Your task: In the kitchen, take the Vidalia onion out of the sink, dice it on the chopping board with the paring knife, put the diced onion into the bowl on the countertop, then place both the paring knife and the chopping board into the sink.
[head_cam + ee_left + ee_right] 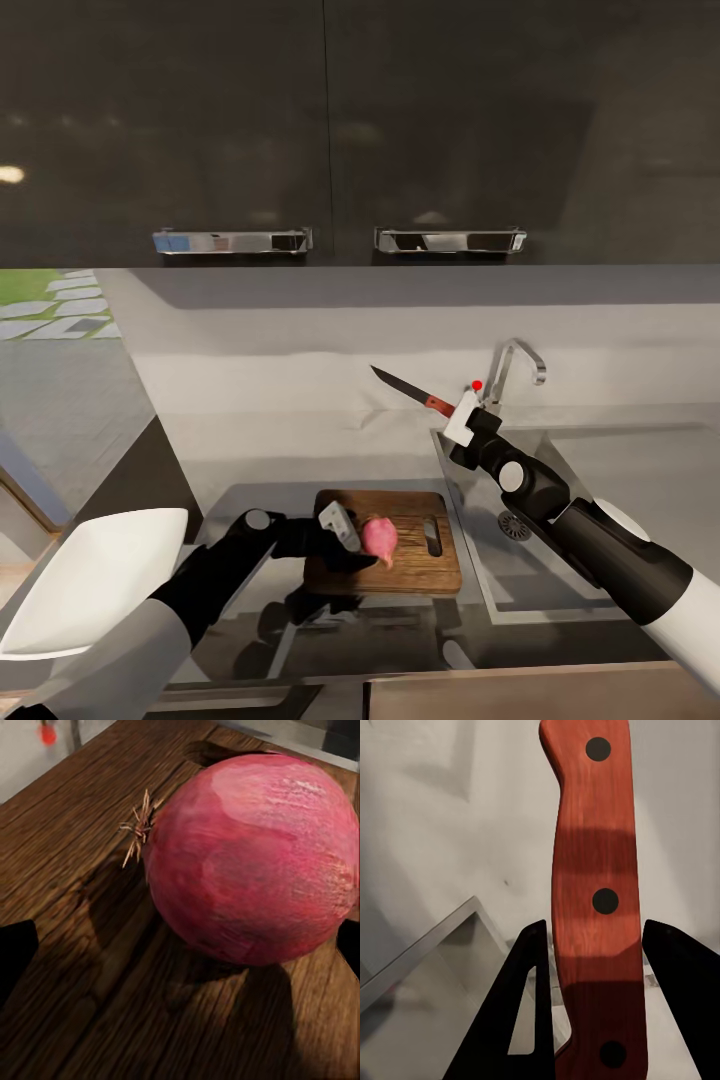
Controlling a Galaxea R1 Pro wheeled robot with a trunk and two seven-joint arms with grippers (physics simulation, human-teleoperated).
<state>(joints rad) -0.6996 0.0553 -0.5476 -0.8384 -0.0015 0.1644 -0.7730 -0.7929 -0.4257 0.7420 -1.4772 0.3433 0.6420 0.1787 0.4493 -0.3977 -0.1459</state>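
while raised over the steel sink [560,470]: right hand [462,418] grips the red-handled paring knife [412,392]
left hand [345,535]: open around the pink-red round onion [379,537]
onion: on the dark wooden chopping board [420,575]

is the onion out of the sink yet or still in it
Out. The onion sits whole on the chopping board, beside the sink.

Layout: onion [379,538] on chopping board [400,555], left of sink [560,520]; bowl [95,580] far left; paring knife [412,391] raised above the sink's back-left corner; tap [512,370] behind.
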